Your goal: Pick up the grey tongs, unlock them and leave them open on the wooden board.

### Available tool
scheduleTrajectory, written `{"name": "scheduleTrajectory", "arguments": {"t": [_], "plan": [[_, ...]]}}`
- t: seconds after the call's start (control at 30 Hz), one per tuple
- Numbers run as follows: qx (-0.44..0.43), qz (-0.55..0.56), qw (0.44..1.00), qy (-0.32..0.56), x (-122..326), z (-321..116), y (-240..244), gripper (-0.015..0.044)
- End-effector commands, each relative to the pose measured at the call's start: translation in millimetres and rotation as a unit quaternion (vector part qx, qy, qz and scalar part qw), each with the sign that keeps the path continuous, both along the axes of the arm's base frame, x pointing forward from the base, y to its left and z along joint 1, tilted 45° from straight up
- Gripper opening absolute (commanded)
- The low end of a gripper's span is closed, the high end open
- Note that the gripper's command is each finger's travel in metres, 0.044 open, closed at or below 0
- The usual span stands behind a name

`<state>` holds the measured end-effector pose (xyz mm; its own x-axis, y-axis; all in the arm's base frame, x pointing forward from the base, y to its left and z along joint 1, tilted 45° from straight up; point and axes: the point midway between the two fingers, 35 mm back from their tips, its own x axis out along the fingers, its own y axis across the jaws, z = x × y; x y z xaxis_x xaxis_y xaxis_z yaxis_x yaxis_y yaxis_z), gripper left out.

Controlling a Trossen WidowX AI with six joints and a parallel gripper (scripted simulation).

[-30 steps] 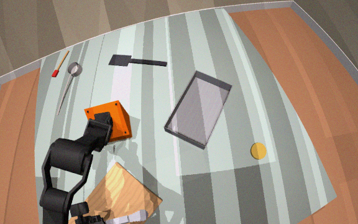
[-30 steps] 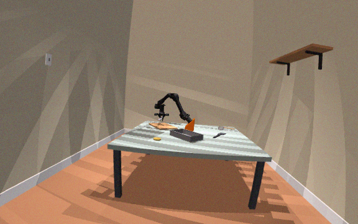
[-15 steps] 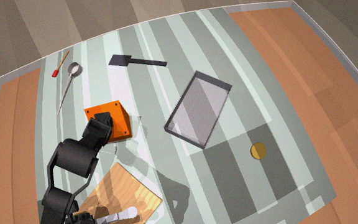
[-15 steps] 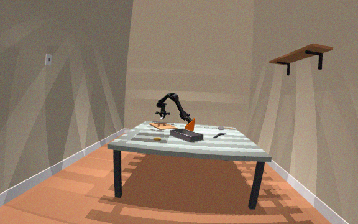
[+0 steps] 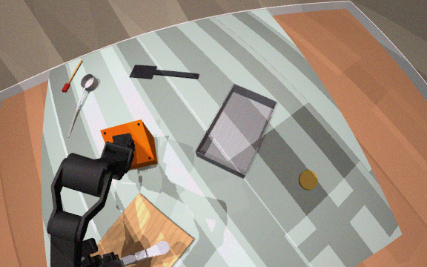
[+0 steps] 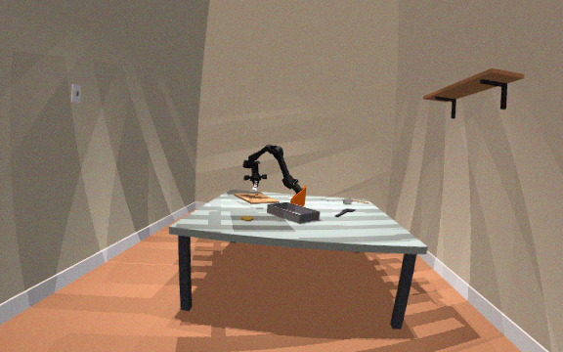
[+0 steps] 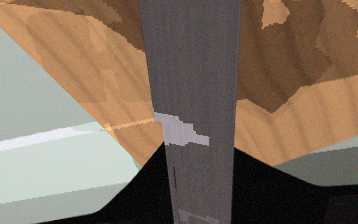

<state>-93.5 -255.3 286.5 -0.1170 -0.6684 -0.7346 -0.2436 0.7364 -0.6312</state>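
The grey tongs (image 5: 147, 254) are clamped between the fingers of the gripper (image 5: 114, 259), held above the wooden board (image 5: 144, 226) at the near left of the table (image 6: 360, 230). In the top view the tongs are seen projecting rightward from the gripper, over the board. In the exterior view they are seen hanging below the gripper (image 6: 254, 183), tips downward, above the board (image 6: 257, 198); whether the tips touch the board cannot be told. In the wrist view the tongs (image 7: 195, 100) are seen as one broad grey strip running up the middle of the frame, with paler patches on the surface; the board (image 7: 305, 100) is seen behind them. The two arms of the tongs cannot be told apart, so open or locked cannot be judged. The roasting tin (image 5: 237, 130) is seen well apart, toward the middle of the table, with nothing across it. An orange block (image 5: 139, 142) is seen at the arm's base.
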Motion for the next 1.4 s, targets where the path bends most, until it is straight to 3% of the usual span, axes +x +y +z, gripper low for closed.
{"name": "scheduleTrajectory", "arguments": {"t": [0.0,0.87,1.37], "plan": [[0.001,-0.026,0.999,0.029,3.5,6.6,8.8,-0.015],[-0.077,-0.186,0.961,0.19,6.4,60.1,65.7,-0.015],[-0.135,-0.239,0.935,0.224,1.7,83.0,89.4,-0.015]]}}
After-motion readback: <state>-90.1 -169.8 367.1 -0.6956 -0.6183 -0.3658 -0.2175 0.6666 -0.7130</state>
